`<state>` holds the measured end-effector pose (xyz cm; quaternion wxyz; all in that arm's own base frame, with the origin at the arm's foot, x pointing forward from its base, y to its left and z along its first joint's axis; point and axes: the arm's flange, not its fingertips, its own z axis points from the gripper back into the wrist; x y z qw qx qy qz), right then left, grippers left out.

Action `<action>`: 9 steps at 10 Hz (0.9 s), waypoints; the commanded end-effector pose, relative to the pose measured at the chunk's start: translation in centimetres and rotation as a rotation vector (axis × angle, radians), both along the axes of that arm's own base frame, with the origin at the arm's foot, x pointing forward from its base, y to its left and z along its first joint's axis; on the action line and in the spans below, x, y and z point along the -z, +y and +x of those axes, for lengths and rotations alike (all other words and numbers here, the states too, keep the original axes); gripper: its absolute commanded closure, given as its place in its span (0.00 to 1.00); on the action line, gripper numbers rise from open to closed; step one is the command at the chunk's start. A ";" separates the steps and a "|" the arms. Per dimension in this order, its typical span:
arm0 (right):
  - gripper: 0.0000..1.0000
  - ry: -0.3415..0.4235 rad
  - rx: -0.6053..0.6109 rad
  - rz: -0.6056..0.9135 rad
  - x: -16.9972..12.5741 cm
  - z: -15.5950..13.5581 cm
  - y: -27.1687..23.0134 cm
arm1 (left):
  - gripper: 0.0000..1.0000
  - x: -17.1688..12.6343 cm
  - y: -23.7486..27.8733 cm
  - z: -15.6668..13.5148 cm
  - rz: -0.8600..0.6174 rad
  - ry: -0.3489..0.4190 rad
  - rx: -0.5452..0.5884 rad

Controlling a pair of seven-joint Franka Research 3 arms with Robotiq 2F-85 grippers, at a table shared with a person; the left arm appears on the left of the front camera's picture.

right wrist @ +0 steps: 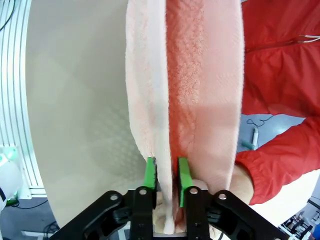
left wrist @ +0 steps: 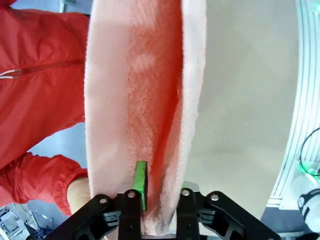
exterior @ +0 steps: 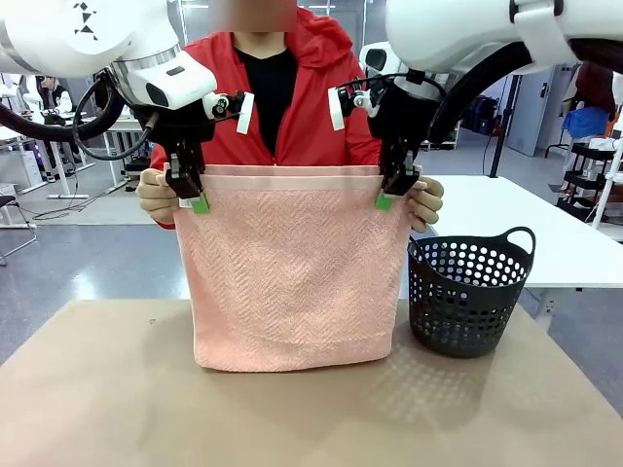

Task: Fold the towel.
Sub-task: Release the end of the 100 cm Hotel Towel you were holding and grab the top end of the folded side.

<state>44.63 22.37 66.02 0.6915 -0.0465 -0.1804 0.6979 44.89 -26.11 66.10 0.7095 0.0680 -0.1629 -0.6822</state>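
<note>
Could lose the towel (exterior: 292, 272) on release by the person's hands (exterior: 156, 195) if only loosely gripped: top edge sagging to the worktop (exterior: 97, 389), layers sliding apart. Could also catch on the basket (exterior: 472, 292) nearby. Top corners straddled by left end effector (exterior: 193, 199) and right end effector (exterior: 391, 195), pads either side of a cloth layer; both open, not clamped. Salmon-pink, zigzag weave, plain hems, hanging doubled, lower edge seemingly touching the worktop.
</note>
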 end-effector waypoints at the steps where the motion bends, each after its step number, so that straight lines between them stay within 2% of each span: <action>1: 0.38 -0.058 0.016 0.033 -1.0 -1.2 -0.9 | 0.23 -1.1 0.1 -0.9 -0.036 -0.060 -0.018; 2: 0.17 -0.090 0.010 0.047 -2.2 -2.0 -1.1 | 0.00 -2.2 0.1 -1.5 -0.039 -0.092 -0.029; 4: 0.00 -0.175 -0.005 0.075 -4.9 -4.0 -1.8 | 0.00 -5.3 0.8 -3.5 -0.075 -0.209 -0.049; 5: 0.00 -0.209 -0.012 0.085 -5.7 -4.7 -2.0 | 0.17 -6.2 1.2 -4.4 -0.086 -0.251 -0.049; 6: 0.13 -0.231 -0.020 0.088 -6.2 -5.2 -2.1 | 0.08 -6.8 1.4 -4.9 -0.097 -0.279 -0.043; 7: 0.04 -0.253 -0.018 0.080 -6.4 -5.5 -2.1 | 0.00 -7.2 1.5 -5.5 -0.104 -0.298 -0.035; 9: 0.00 -0.245 -0.017 0.082 -6.3 -5.0 -1.9 | 0.00 -7.3 1.4 -5.3 -0.094 -0.299 -0.042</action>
